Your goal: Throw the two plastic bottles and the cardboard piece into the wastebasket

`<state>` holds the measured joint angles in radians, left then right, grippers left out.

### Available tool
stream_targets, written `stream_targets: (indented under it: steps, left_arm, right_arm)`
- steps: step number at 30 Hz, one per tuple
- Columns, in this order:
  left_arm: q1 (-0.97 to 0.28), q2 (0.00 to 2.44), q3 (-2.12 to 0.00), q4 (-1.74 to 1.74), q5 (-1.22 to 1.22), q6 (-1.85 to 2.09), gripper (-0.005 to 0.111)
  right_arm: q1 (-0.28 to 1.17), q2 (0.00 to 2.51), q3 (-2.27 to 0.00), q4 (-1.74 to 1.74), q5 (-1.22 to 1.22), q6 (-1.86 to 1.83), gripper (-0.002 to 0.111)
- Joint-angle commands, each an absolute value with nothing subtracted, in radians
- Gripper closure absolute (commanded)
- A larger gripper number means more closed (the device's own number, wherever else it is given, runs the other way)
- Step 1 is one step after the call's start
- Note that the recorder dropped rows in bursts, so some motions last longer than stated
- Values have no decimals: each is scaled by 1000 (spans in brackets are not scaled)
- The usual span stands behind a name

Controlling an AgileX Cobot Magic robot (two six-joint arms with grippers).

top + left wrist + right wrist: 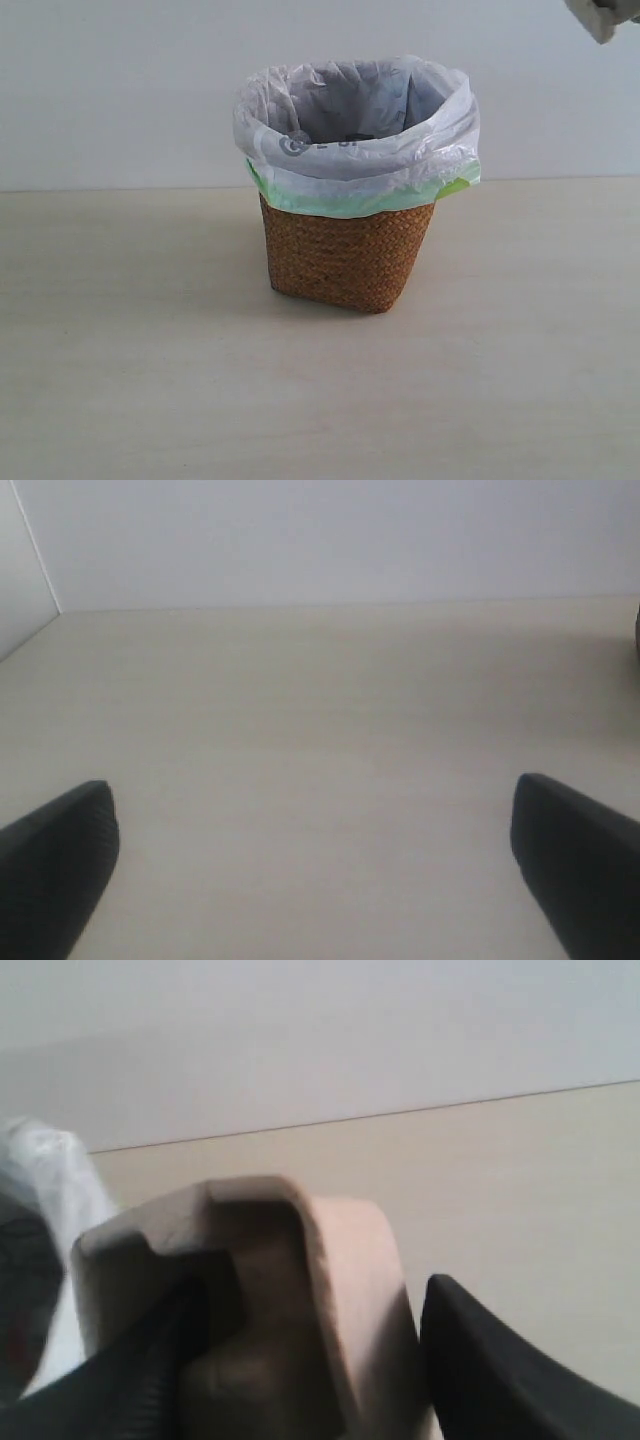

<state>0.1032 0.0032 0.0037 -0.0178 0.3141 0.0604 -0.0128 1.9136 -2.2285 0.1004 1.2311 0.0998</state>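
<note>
The wastebasket [345, 255], brown wicker with a white bag and green edge, stands mid-table. My right gripper [320, 1360] is shut on the beige moulded cardboard piece [330, 1260], which stands between its black fingers [480, 1360]. In the exterior view only a corner of the cardboard piece [602, 16] shows at the top right, high above the table and right of the basket. The basket's white bag [50, 1170] lies beside the held cardboard in the right wrist view. My left gripper [315, 830] is open over bare table. Neither plastic bottle shows clearly; a dark spot [352, 137] lies inside the bag.
The pale wooden table [120, 380] spreads around the basket, with a white wall behind it. A wall corner [35, 560] shows in the left wrist view.
</note>
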Motion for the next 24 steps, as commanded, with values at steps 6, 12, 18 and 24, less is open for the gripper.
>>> stream_targets:
  steps: [6, 12, 18, 24]
  left_arm:
    - [107, 0, 0, -18, 308, 52, -1]
    - [107, 0, 0, -18, 308, 52, -1]
    - [107, 0, 0, -18, 308, 52, -1]
    - [107, 0, 0, -18, 308, 52, -1]
  right_arm:
    - [-16, 1873, -2223, -257, 1221, 233, 108]
    - [-14, 1897, -2194, 130, 1221, 159, 108]
    - [67, 1942, -2175, 731, 1221, -46, 62]
    - [185, 1942, -2175, 555, 1221, -60, 12]
